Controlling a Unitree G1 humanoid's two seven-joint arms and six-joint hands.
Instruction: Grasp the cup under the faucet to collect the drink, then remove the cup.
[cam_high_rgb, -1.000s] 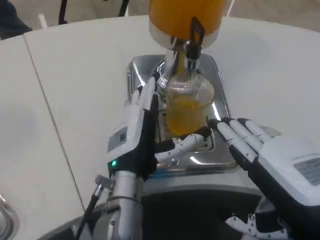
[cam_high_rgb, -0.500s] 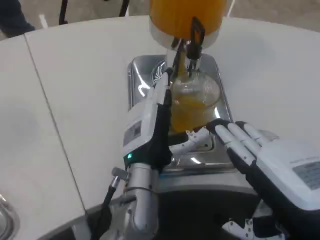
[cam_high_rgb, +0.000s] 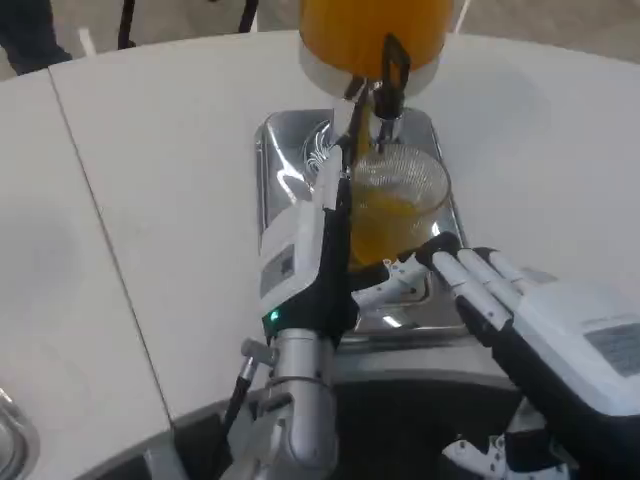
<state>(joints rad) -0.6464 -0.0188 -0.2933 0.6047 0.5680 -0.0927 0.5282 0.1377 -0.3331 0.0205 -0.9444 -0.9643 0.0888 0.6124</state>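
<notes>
starting to close on the cup (cam_high_rgb: 392, 212) from its left side, the left hand (cam_high_rgb: 312, 255) has yet to grip it under the faucet (cam_high_rgb: 385, 95) — right hand (cam_high_rgb: 540, 320) spread just right of it, holding nothing.

head view | seen from the robot's head or chest, angled steeply down and forward over the table (cam_high_rgb: 150, 180) | close in: forearms cut off by the lower edge, dispenser (cam_high_rgb: 372, 35) cropped by the top edge | floor glimpsed beyond the table's far edge
</notes>
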